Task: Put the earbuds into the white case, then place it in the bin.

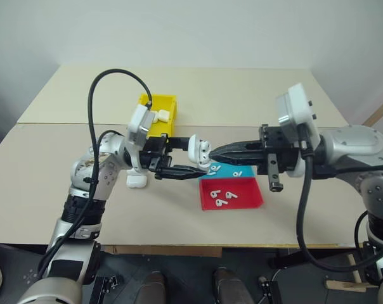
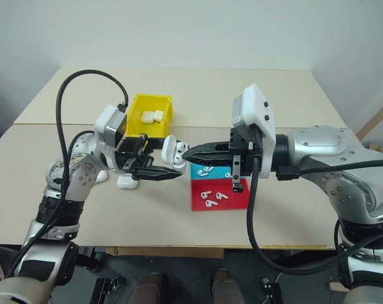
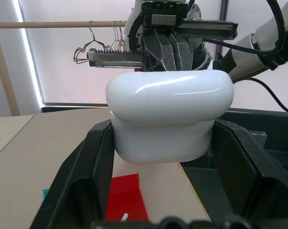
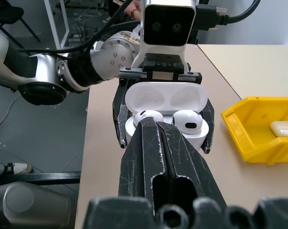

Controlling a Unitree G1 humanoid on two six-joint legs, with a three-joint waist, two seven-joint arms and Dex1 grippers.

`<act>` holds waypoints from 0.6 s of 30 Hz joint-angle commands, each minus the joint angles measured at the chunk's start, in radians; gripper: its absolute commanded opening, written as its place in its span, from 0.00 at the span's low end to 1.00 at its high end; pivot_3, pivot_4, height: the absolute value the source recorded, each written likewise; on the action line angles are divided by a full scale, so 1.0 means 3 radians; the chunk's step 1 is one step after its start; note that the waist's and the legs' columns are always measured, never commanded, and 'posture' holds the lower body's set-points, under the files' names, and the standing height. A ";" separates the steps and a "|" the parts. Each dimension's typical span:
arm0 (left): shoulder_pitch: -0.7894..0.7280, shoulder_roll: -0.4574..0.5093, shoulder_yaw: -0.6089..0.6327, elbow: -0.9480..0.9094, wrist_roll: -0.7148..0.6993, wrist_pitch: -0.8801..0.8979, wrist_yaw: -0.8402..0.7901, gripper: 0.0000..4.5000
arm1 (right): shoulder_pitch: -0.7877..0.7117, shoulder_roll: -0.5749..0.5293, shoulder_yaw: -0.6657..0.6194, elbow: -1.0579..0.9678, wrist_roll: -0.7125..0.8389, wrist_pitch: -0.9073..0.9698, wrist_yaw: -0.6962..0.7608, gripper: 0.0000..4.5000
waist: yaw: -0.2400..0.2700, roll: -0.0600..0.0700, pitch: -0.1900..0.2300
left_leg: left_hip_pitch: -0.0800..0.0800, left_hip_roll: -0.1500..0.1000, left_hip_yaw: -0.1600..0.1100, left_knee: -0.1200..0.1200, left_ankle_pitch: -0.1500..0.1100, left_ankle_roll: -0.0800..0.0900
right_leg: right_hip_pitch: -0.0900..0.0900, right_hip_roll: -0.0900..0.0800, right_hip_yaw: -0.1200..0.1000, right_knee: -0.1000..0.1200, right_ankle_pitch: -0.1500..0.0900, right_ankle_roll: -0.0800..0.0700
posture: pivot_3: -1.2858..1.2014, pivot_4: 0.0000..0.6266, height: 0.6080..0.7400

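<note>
My left gripper (image 1: 190, 158) is shut on the white case (image 1: 198, 151), holding it above the table with its lid hinged open. Inside the case (image 4: 164, 102) sit two earbuds (image 4: 188, 120), side by side in their sockets. My right gripper (image 4: 149, 125) is shut, and its tips rest against the other seated earbud (image 4: 146, 116). More loose earbuds (image 1: 222, 199) lie in the red tray (image 1: 248, 201) below. The yellow bin (image 1: 160, 99) stands behind my left hand with a white case (image 1: 161, 116) inside it.
A blue tray (image 1: 245, 168) holding a few earbuds (image 2: 204, 170) touches the red tray's far side. Another closed white case (image 1: 137, 180) lies on the table under my left forearm. The table's front edge runs close below the trays.
</note>
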 commanded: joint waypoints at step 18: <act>-0.0186 0.0018 -0.0105 0.0273 0.0214 -0.0163 -0.0338 0.61 | -0.1812 0.0153 0.1094 0.1388 -0.1538 -0.0972 0.1546 0.01 | -0.0028 0.0007 -0.0001 | -0.0001 0.0002 0.0005 0.0000 0.0001 0.0001 | -0.0007 0.0003 0.0003 0.0002 0.0000 -0.0001 | 0.52 0.24 1.00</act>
